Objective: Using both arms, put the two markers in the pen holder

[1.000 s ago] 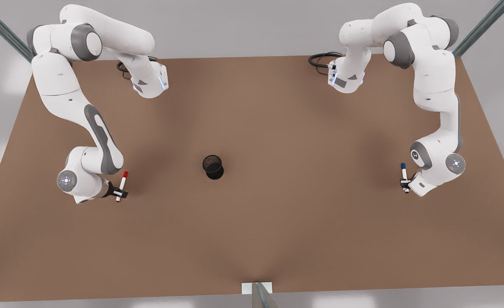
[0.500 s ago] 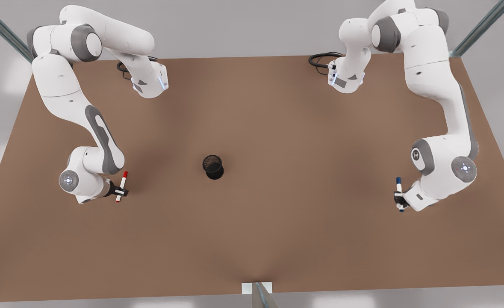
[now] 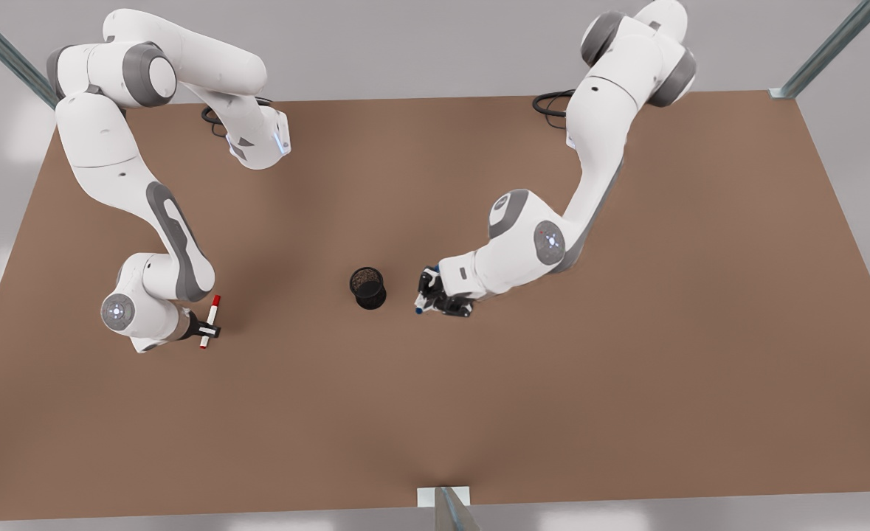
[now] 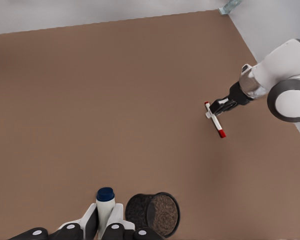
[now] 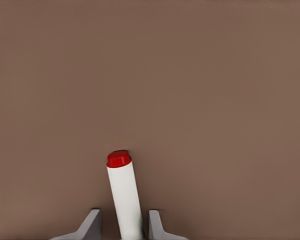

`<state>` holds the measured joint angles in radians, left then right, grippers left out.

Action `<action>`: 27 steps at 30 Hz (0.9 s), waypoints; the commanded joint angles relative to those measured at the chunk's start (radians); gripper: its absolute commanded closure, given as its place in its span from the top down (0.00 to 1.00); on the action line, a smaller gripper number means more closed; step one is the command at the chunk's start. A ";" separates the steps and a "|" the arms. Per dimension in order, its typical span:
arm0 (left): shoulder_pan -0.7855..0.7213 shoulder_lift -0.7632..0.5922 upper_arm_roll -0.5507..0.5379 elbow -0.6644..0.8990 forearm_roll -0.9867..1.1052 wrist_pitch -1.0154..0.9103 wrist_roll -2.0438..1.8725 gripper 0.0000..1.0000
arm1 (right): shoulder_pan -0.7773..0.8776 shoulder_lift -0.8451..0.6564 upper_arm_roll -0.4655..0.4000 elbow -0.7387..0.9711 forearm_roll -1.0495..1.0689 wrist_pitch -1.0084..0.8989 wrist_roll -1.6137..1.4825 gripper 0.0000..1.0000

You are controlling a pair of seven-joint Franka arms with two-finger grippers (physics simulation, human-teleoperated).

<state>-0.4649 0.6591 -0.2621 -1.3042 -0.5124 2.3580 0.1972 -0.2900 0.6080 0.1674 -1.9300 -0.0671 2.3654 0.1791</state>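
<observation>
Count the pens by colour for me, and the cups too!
Red pen: 1
Blue pen: 1
Black cup: 1
Total: 3

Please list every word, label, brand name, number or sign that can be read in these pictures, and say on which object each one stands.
There is no readable text in these pictures.
Red marker, held in the right gripper: plain white barrel, no print.
Blue marker, held in the left gripper beside the pen holder: no print.
Pen holder: plain black mesh, no label.
Arms and table: no lettering visible.
</observation>
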 commanded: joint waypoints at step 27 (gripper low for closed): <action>-0.069 0.165 -0.305 -0.196 -0.023 0.992 0.676 0.21 | 0.032 -0.139 0.112 0.270 -0.043 -0.172 -0.021 0.21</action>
<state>-0.5273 0.8229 -0.5678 -1.5011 -0.5359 3.2978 0.7060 -0.2634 0.4717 0.2677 -1.6884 -0.0955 2.2776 0.1289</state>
